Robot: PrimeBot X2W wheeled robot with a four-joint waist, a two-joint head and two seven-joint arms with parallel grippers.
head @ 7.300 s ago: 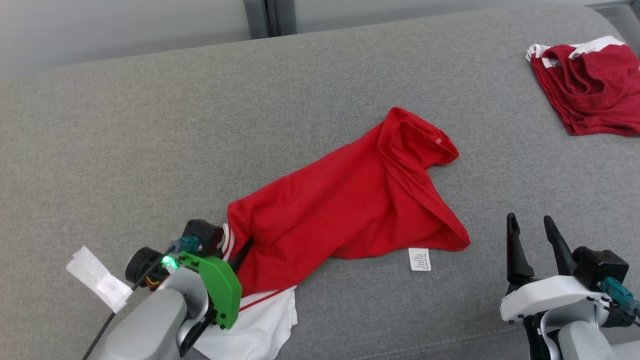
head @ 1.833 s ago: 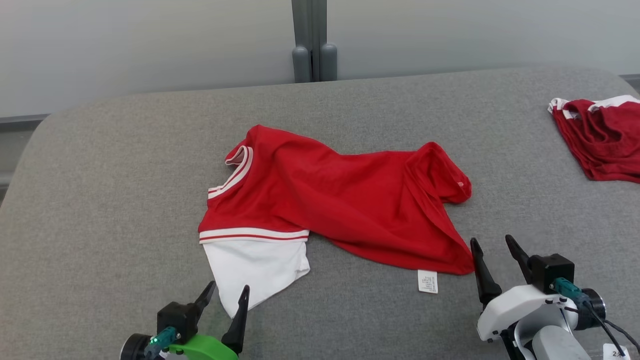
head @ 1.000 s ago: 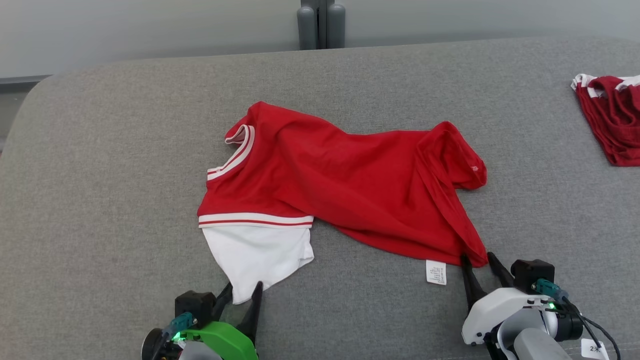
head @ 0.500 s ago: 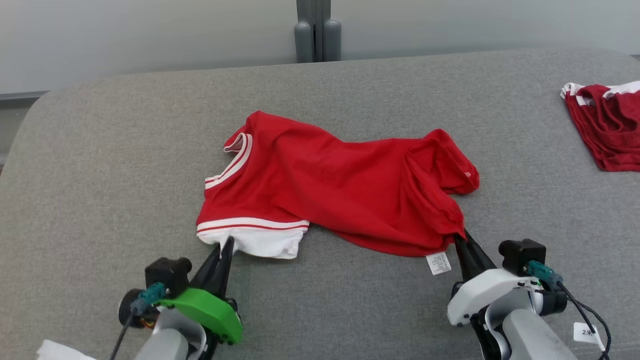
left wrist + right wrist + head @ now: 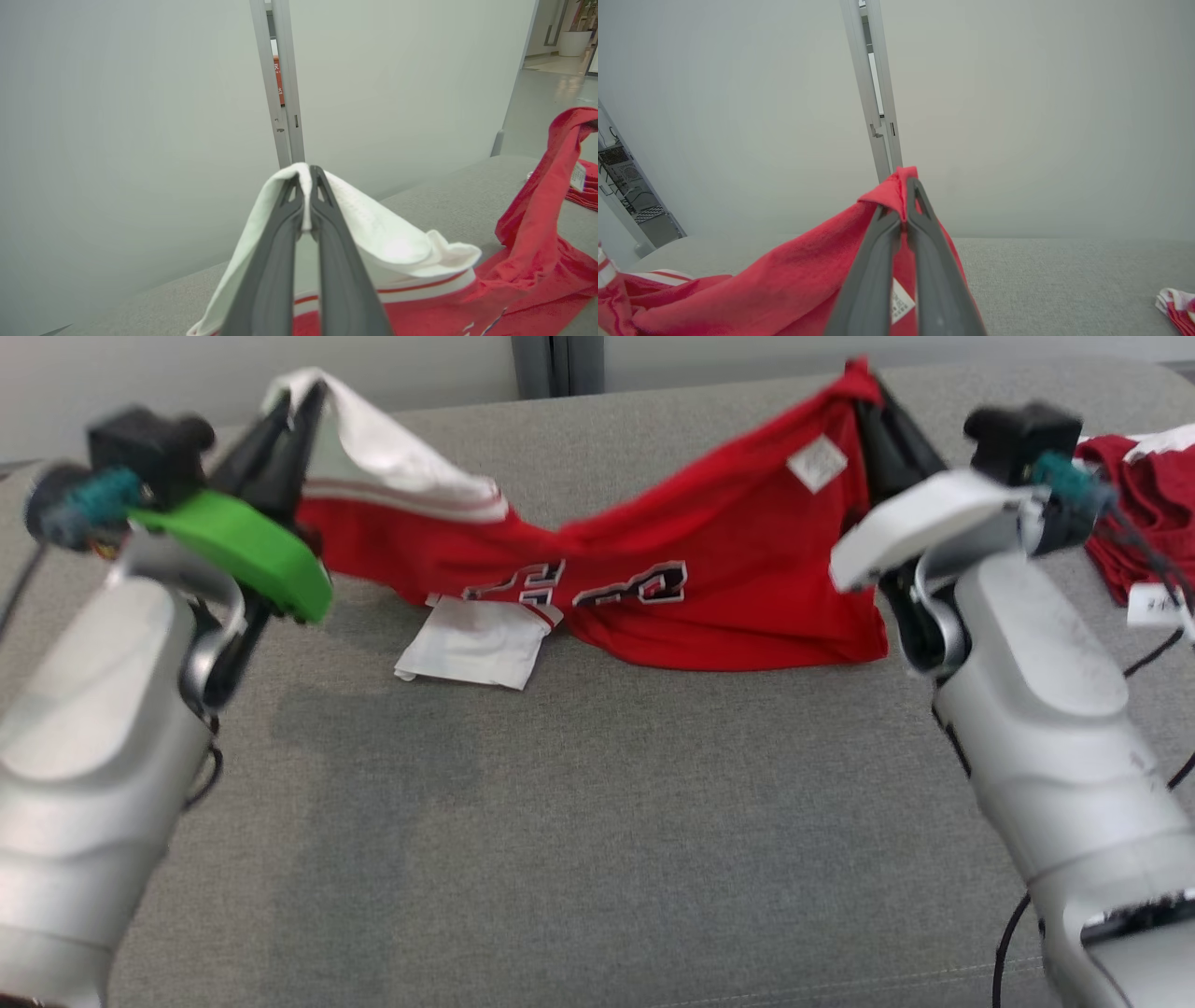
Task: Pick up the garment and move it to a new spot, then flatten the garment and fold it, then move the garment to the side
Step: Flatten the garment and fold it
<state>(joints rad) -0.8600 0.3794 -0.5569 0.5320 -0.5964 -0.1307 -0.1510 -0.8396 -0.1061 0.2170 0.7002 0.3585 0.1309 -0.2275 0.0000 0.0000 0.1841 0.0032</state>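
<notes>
- My left gripper [image 5: 297, 397] is clamped tight on the white sleeve [image 5: 392, 448]. My right gripper [image 5: 866, 392] is pinched closed on a red hem corner by the care label [image 5: 815, 462].
- The garment [image 5: 728, 588] hangs between them, its middle sagging onto the grey padded surface [image 5: 597, 821].
- Both pinches look thin, so a sharp pull apart could slip a corner free.
- The lower sleeve [image 5: 471, 649] may drag and bunch underneath.
- A second red garment [image 5: 1134, 513] lies near my right arm, and I could snag it.
- Frosted wall panels [image 5: 140, 116] and a metal post [image 5: 280, 93] stand behind.

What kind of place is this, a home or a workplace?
Probably an office or lab, not a home: frosted partition panels with a metal post, an equipment rack, and a grey padded surface.
</notes>
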